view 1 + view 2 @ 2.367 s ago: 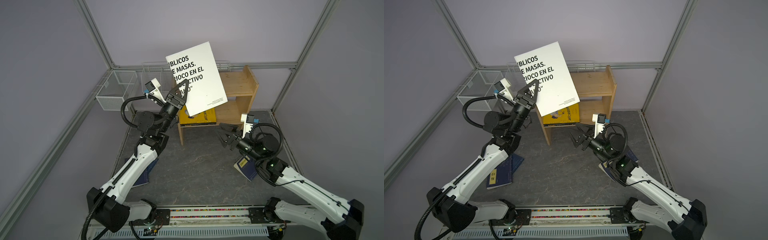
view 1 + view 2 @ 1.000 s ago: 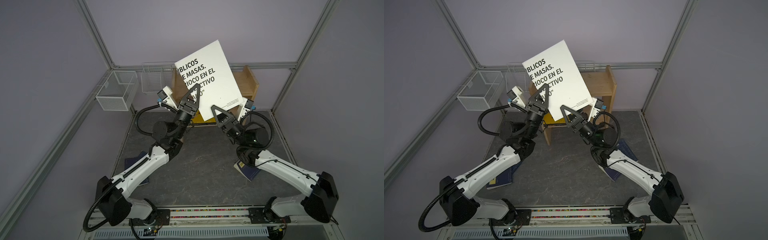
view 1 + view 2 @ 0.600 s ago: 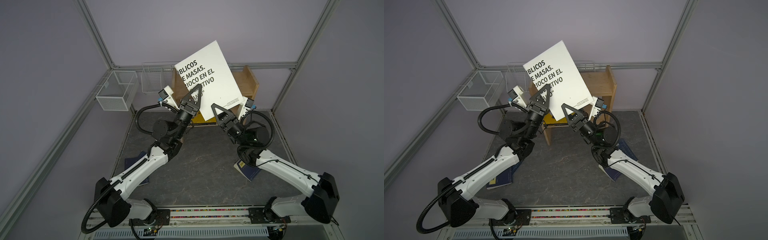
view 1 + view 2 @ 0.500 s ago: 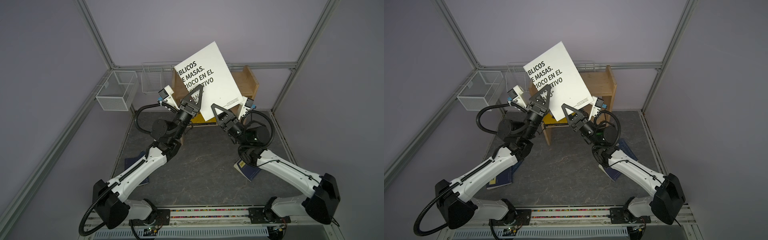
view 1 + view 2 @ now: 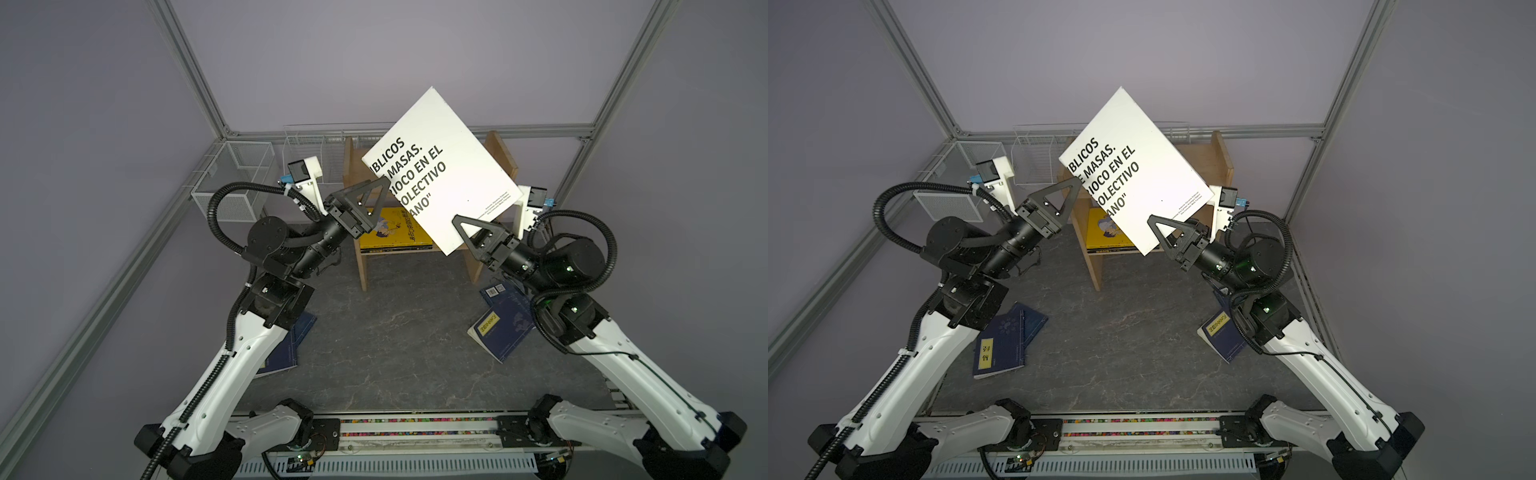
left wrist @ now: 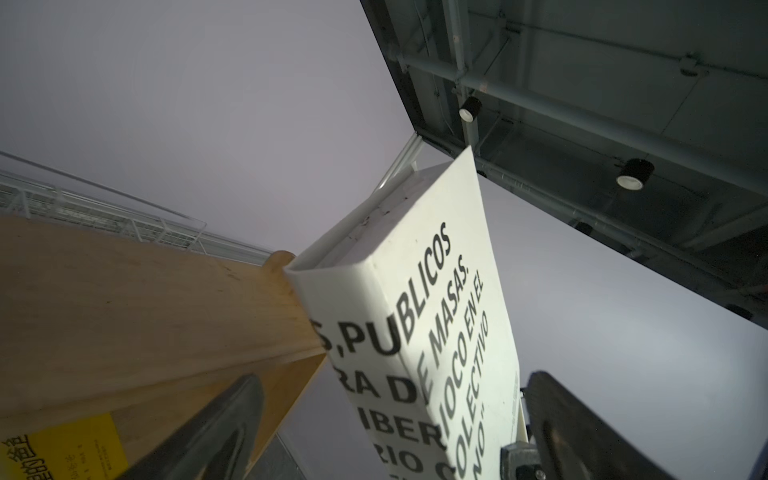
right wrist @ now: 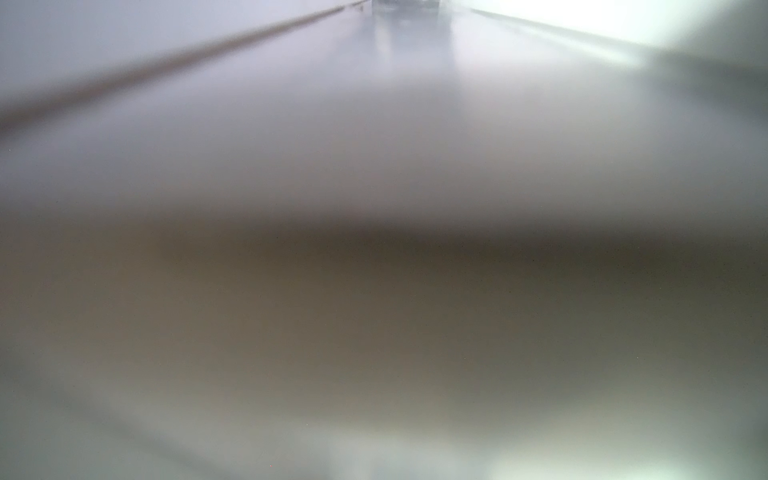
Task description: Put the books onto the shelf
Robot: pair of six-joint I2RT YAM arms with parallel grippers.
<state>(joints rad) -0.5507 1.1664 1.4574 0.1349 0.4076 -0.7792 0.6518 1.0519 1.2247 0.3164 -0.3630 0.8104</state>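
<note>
I am holding the white book [image 5: 440, 166] by the shelf [image 5: 505, 160] with my right tool [image 5: 457, 222]; my left tool [image 5: 380, 192] is hanging open.

I had my 2 arms raised and bent inward toward each other. The left arm [image 5: 232, 365] sloped up and forward, and its left gripper [image 5: 370, 197] stood with jaws spread wide, clamping nothing. The right arm [image 5: 615, 345] mirrored it, with the right gripper [image 5: 463, 226] pinched onto the lower corner of the white book [image 5: 440, 166].

White arms [image 5: 232, 365], black joints [image 5: 268, 235], ribbed cables [image 5: 214, 203], triangular end effectors [image 5: 382, 199].
</note>
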